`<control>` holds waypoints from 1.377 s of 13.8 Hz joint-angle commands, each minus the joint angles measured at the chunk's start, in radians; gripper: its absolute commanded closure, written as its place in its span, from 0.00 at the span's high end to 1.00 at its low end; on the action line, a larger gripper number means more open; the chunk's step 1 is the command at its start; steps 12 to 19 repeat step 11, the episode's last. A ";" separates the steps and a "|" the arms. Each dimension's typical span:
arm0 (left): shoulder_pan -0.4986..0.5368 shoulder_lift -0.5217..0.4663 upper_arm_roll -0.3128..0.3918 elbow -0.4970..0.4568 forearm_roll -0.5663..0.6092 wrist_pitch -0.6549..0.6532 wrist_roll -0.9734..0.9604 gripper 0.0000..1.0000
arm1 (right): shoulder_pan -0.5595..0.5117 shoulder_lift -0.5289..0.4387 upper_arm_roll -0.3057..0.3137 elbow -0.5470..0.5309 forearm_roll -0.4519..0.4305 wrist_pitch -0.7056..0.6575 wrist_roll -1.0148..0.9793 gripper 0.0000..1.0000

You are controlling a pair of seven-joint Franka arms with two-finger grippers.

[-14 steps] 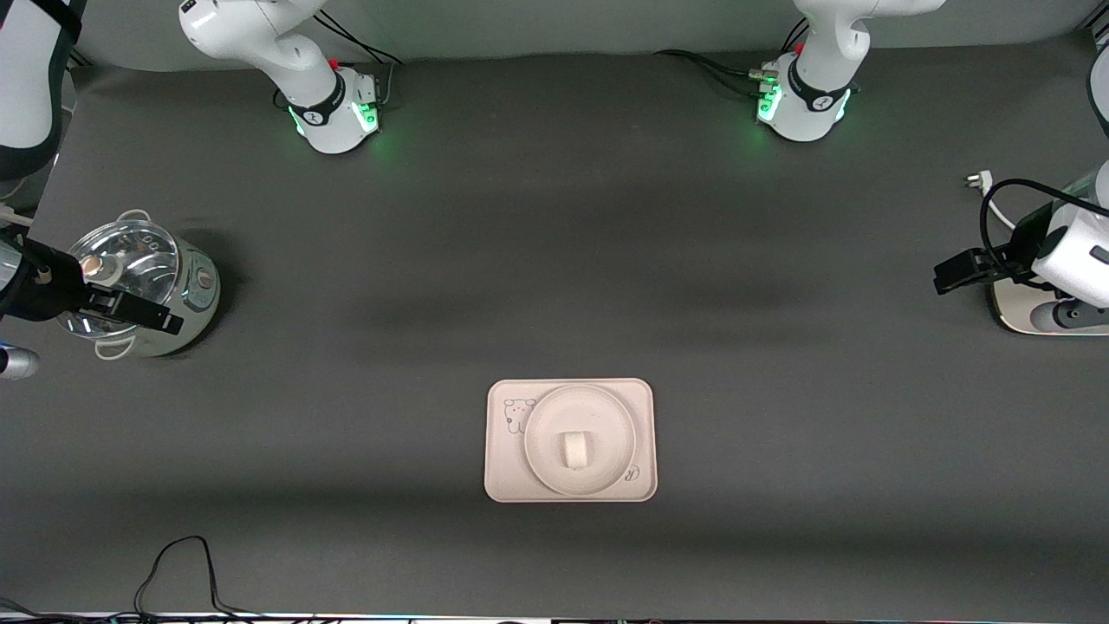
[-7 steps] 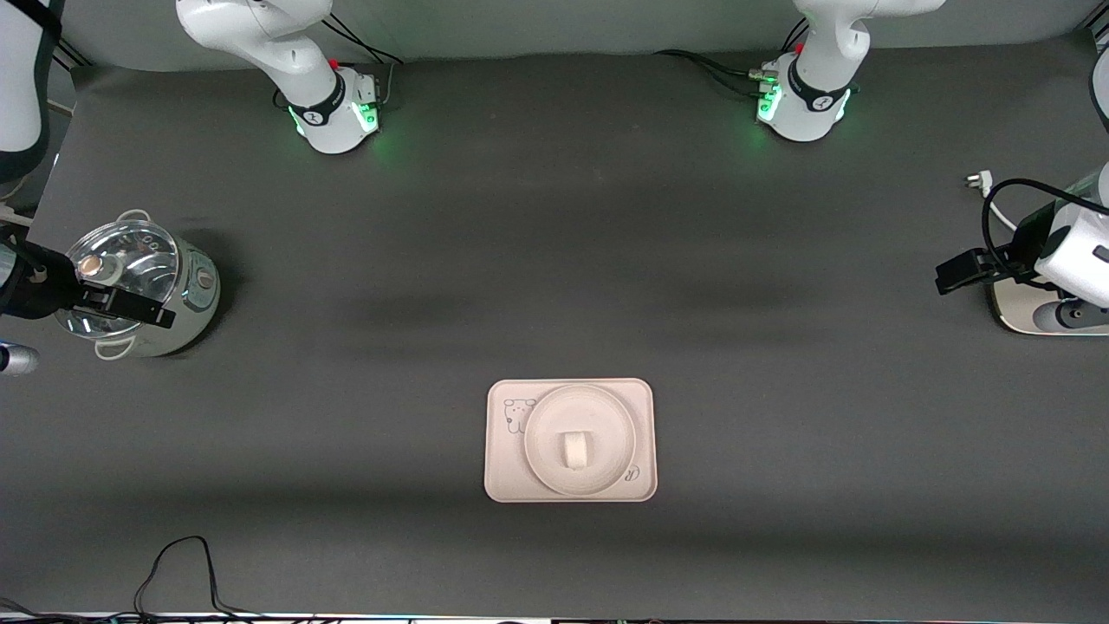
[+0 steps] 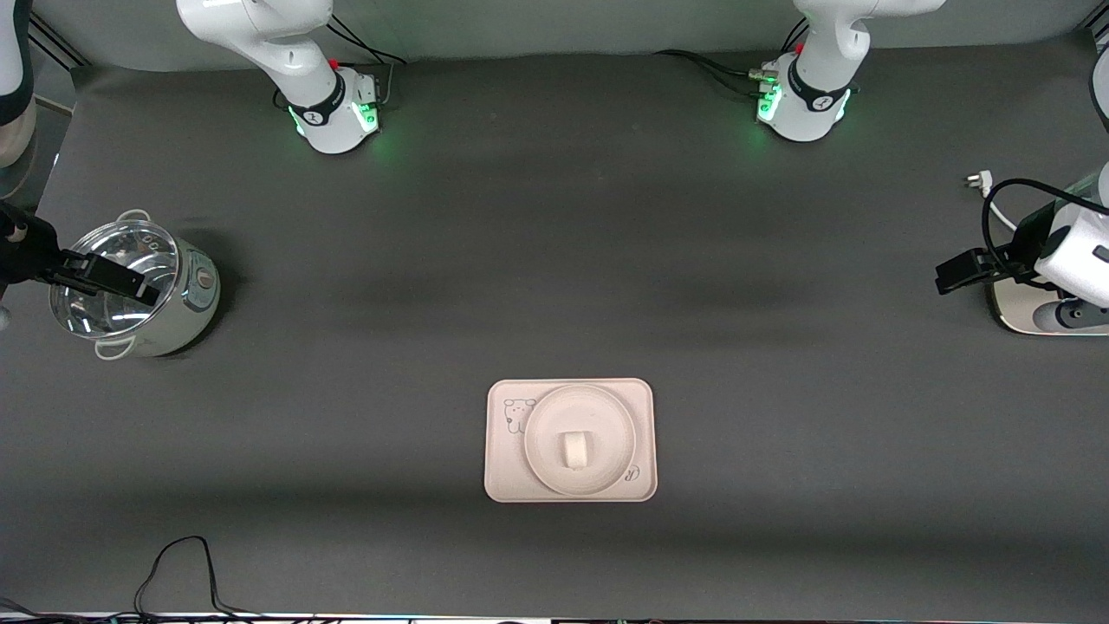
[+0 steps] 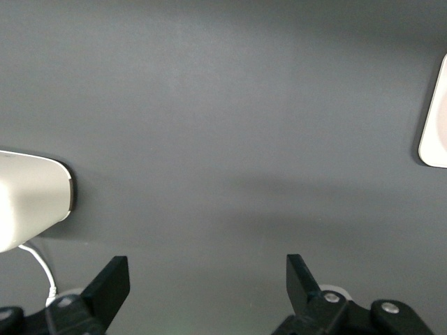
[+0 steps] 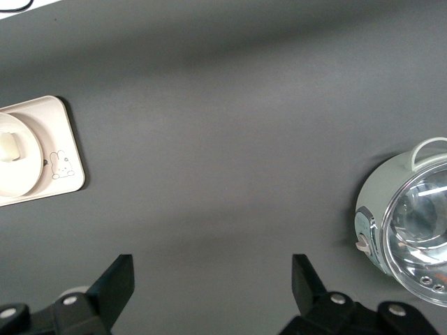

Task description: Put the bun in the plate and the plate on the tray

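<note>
The bun [image 3: 573, 450] lies in the middle of the round cream plate [image 3: 606, 423]. The plate sits on the pinkish tray [image 3: 507, 472], on the table's near middle. My right gripper [image 3: 130, 286] is open and empty, up over the pot at the right arm's end. Its wrist view shows the gripper [image 5: 213, 279], the tray [image 5: 66, 150], the plate [image 5: 24, 174] and the bun [image 5: 8, 146] far off. My left gripper [image 3: 949, 277] is open and empty at the left arm's end, waiting. Its wrist view shows the gripper [image 4: 208, 279] over bare mat and a corner of the tray [image 4: 436, 129].
A pale green pot with a glass lid [image 3: 139, 290] stands at the right arm's end; it also shows in the right wrist view [image 5: 408, 223]. A white appliance [image 3: 1031, 312] with a plug and cable [image 3: 979, 182] sits at the left arm's end. A black cable [image 3: 182, 563] lies near the front edge.
My right gripper has drawn back over the pot, toward the right arm's end of the table. The left arm, bun, plate and tray have not moved.
</note>
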 commanded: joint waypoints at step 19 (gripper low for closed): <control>-0.001 -0.017 0.004 -0.004 0.004 -0.002 -0.015 1.00 | 0.001 -0.055 0.010 -0.027 -0.090 -0.038 -0.009 1.00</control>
